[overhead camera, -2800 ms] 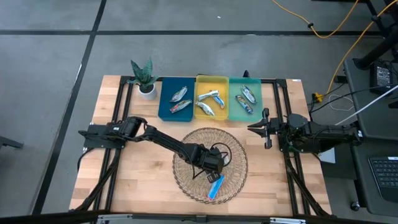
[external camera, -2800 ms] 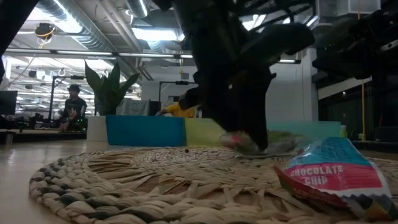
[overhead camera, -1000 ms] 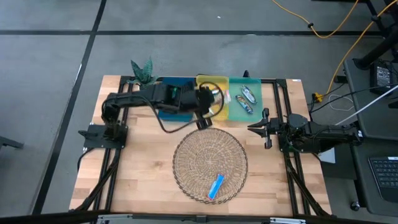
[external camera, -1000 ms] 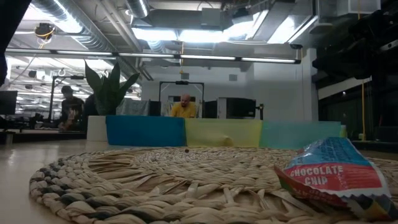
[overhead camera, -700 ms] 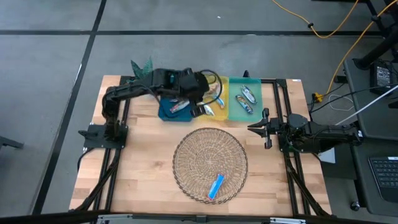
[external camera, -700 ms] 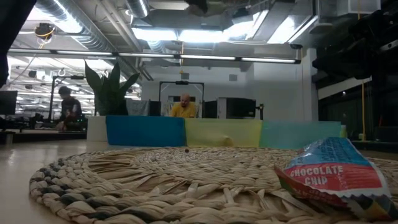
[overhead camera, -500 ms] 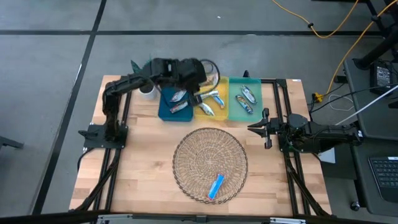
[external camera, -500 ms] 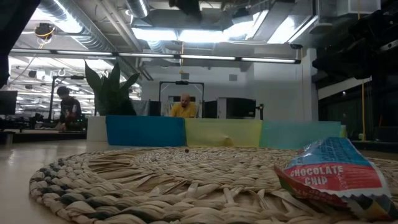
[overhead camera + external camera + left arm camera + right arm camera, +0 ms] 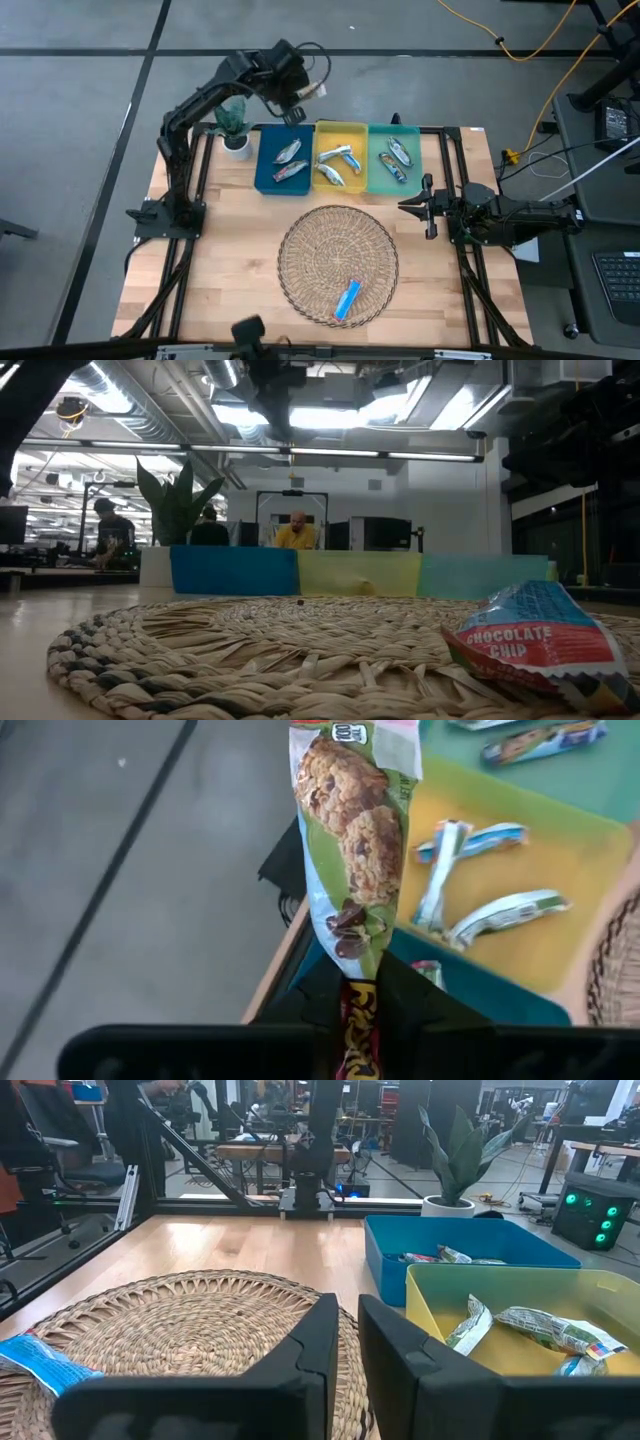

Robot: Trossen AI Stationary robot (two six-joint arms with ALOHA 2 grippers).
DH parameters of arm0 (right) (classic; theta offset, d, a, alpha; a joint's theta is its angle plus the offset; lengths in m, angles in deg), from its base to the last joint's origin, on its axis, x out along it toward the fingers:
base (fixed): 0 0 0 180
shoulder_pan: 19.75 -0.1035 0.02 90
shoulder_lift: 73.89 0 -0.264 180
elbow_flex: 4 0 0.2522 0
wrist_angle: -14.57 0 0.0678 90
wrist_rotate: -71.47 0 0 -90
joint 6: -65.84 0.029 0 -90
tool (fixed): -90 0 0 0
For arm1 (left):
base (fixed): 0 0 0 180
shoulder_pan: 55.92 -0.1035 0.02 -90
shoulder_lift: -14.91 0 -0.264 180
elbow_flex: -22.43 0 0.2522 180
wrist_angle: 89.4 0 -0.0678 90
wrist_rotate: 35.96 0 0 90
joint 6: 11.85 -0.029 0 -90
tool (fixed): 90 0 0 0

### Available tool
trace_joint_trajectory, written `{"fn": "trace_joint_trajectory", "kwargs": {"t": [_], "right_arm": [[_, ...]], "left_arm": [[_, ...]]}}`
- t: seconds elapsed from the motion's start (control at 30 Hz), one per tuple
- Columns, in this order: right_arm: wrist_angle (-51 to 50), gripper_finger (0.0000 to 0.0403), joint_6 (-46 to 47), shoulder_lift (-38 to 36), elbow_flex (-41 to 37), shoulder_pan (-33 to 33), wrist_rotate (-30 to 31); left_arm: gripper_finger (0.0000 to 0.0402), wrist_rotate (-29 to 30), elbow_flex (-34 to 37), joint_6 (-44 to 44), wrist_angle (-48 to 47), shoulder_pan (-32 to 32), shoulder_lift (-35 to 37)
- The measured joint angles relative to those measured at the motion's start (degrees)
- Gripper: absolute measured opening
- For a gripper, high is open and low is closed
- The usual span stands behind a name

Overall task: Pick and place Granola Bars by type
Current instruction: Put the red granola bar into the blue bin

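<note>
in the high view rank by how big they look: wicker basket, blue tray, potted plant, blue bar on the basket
1. wicker basket
2. blue tray
3. potted plant, partly hidden under the left arm, so unsure
4. blue bar

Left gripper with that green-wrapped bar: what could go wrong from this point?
The left gripper pinches the green-wrapped bar by one end only, so it may slip or swing loose. It hangs beyond the table's far edge, past the blue tray; a drop here could land on the floor. The plant stands close under the arm and could be knocked on the way back.
</note>
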State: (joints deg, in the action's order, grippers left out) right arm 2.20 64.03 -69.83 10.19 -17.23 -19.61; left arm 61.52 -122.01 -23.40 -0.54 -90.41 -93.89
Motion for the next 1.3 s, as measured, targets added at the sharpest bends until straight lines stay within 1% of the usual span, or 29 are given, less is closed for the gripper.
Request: {"fn": "trace_joint_trajectory", "kwargs": {"t": [0.13, 0.3, 0.57, 0.83, 1.13, 1.3], "right_arm": [[0.00, 0.0049, -0.01, 0.00, 0.00, -0.02, 0.00], [0.00, 0.0048, -0.01, 0.00, 0.00, -0.02, 0.00], [0.00, 0.0048, -0.02, 0.01, 0.00, -0.01, -0.02], [0.00, 0.0048, 0.00, 0.02, 0.00, -0.02, -0.02], [0.00, 0.0048, -0.01, 0.01, 0.00, -0.01, -0.01], [0.00, 0.0049, 0.00, 0.00, 0.00, -0.01, 0.00]], "left_arm": [[0.0020, -3.19, 4.61, -0.90, 2.02, -3.67, -0.06], [0.0018, -3.32, 12.61, -1.68, 6.08, -6.09, -0.04], [0.0018, -3.31, 24.53, -1.73, 14.86, -7.71, -0.06], [0.0018, -2.73, 32.25, -0.75, 21.90, -8.42, -0.06], [0.0018, -2.71, 39.77, -0.76, 26.12, -8.50, -0.11], [0.0018, -2.34, 42.83, -0.72, 27.23, -8.51, -0.11]]}}
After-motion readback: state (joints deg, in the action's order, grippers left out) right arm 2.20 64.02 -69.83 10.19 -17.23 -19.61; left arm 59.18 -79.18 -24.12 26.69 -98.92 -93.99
